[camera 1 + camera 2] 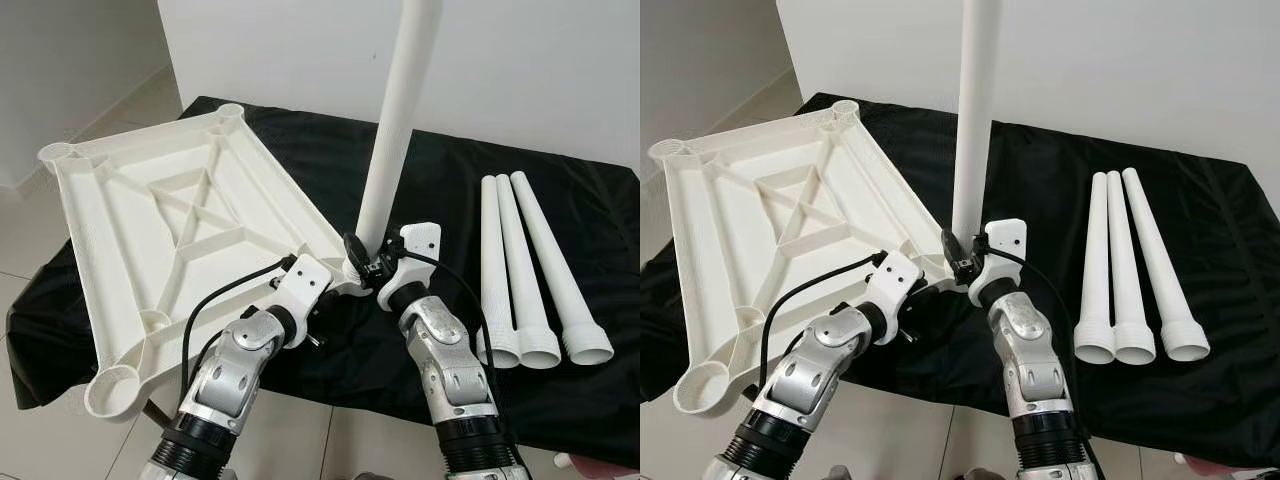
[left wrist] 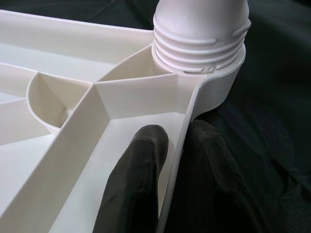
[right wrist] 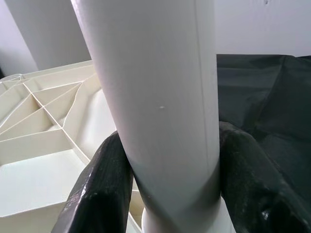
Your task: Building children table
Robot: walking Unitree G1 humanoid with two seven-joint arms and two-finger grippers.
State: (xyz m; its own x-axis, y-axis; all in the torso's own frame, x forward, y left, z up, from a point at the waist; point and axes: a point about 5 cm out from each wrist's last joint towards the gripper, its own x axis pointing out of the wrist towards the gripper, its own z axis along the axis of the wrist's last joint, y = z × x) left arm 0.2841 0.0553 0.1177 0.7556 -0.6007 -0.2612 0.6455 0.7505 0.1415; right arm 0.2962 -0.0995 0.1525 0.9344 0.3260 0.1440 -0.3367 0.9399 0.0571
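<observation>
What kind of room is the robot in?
Probably a room in a home, used as a spot for putting furniture together. There is a tiled floor and a plain white wall. A black cloth covers a low surface that holds a white tabletop and three loose legs.

arms: silver, ribbed black cuffs | wrists: white housings, black cables | gripper fingers (image 2: 133,184): black

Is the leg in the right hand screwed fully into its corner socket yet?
Not fully. The leg stands upright in the tabletop's corner socket, but several thread rings remain exposed above the rim.
</observation>
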